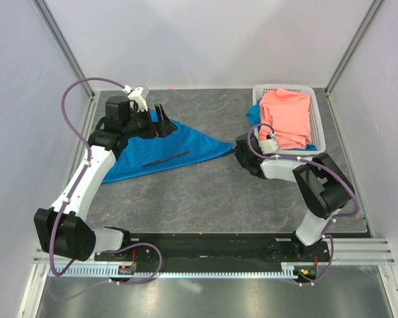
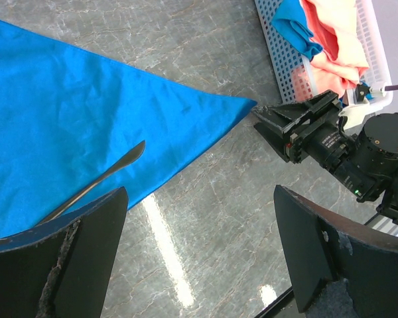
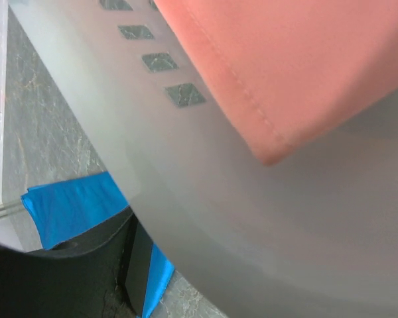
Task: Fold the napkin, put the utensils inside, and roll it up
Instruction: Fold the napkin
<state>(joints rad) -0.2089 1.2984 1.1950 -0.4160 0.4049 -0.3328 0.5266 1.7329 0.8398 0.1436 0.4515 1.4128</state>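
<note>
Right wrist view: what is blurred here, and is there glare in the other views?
Right wrist: the basket wall is a blurred pale band close to the lens, the pink cloth sharper. Left wrist: a glare streak on the table; napkin crisp. Top external: even light, sharp.

Bright even light, soft shadows, white glare streak on table [image 2: 219, 199] beside napkin [image 2: 66, 119], basket wall [image 3: 205, 218] out of focus

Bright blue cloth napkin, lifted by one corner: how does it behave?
Probably floppy: the bright blue cloth napkin lies flat with soft creases, so it would drape. The slim black knife lying on it may slide off.
</note>
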